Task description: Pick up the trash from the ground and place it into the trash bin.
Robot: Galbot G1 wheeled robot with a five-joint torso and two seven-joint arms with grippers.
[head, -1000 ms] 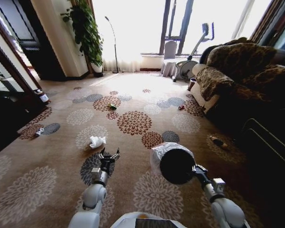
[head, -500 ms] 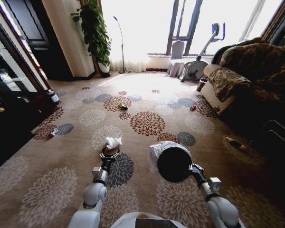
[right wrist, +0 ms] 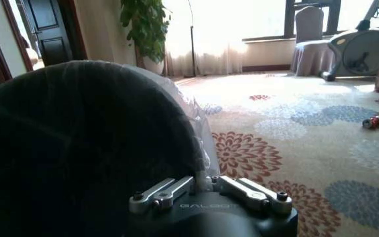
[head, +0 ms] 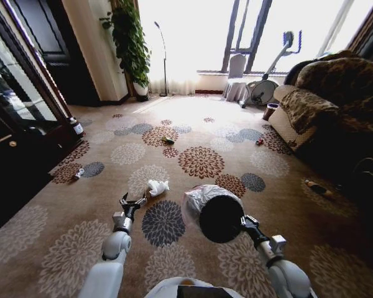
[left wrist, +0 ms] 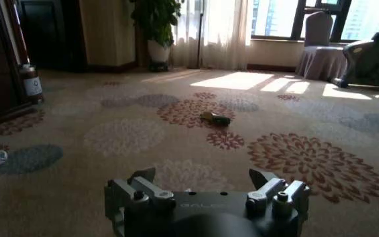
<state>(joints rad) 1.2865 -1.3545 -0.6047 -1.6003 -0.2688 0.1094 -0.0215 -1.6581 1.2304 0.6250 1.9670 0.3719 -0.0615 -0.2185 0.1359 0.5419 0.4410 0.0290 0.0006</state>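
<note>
Trash is lying scattered over the flower-patterned carpet [head: 62,248]: a crumpled white paper wad [head: 157,187] is sitting just beyond the left hand [head: 132,202], a green wrapper [head: 168,141] is lying farther out toward the window, a red drink can is resting near the sofa [head: 323,105], and a tan stick-like piece [head: 317,187] is lying off to the right by the dark furniture. The left hand is hovering low over the carpet with its fingers spread apart, holding nothing, and it is pointing a little to the left of the wad rather than straddling it. The right hand [right wrist: 206,190] is clamped on the rim of the trash bin [head: 219,217], pinching the thin plastic liner along with it and carrying the bin above the floor with its dark mouth facing the head camera. The wad is looking very light and soft, so it will probably be squashing under the fingers; closing across its bulky middle seems the safest hold, since a loose corner could tear or slip free. The wrapper is likely slick and flat, needing a pinch on a raised fold.
</note>
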